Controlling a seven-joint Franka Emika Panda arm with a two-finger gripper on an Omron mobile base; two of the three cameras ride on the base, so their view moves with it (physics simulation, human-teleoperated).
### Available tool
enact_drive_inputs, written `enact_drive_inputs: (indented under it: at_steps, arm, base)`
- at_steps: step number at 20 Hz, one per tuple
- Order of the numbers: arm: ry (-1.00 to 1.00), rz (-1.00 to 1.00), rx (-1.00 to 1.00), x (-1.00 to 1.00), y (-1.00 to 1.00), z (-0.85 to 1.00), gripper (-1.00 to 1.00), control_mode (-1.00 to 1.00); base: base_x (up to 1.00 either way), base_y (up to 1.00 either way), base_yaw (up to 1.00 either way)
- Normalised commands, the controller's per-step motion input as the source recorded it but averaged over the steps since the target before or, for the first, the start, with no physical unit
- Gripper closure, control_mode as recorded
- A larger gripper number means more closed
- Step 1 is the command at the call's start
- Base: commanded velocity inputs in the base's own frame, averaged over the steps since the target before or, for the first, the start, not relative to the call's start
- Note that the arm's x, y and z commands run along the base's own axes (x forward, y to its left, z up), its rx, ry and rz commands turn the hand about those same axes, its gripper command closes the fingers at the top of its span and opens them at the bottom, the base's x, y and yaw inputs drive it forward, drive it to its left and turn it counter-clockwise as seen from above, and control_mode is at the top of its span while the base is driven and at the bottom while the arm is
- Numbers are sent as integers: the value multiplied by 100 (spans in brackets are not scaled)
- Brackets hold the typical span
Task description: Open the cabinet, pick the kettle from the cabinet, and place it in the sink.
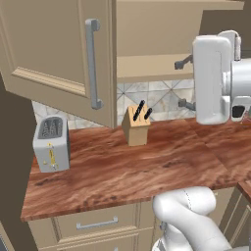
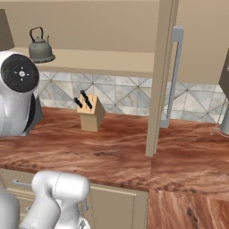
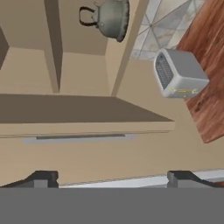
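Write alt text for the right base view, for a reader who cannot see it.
A grey kettle sits on the bottom shelf of an open beige wall cabinet, whose door stands edge-on with its grey bar handle facing right. Below, a wooden knife block stands on the reddish wood-grain counter before a tiled backsplash; the white robot arm fills the left edge.

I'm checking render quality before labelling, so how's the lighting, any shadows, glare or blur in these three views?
Left base view: even, flat light, soft shadow under the toaster, slightly soft edges. Right base view: no glare, the kettle reads clearly on the cabinet shelf. Hand view: rolled sideways, an open door's inner face shows as a dark band, the open claw tips look blurry.
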Motion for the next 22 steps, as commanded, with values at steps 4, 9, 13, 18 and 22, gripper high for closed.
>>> enact_drive_inputs:
  at_steps: [4, 9, 13, 18, 22]
  arm:
    - [6, 0, 0, 25, 19, -10, -100, -100]
    - [8, 0, 0, 26, 19, -23, -100, -100]
    - [8, 0, 1, 30, 21, -8, -100, -100]
    - [4, 0, 0, 30, 18, 0, -100, -100]
    - [4, 2, 0, 26, 18, -5, -100, -100]
  base:
    - [0, 0, 0]
    - [0, 0, 0]
    - [0, 0, 0]
    - [0, 0, 0]
    - [0, 0, 0]
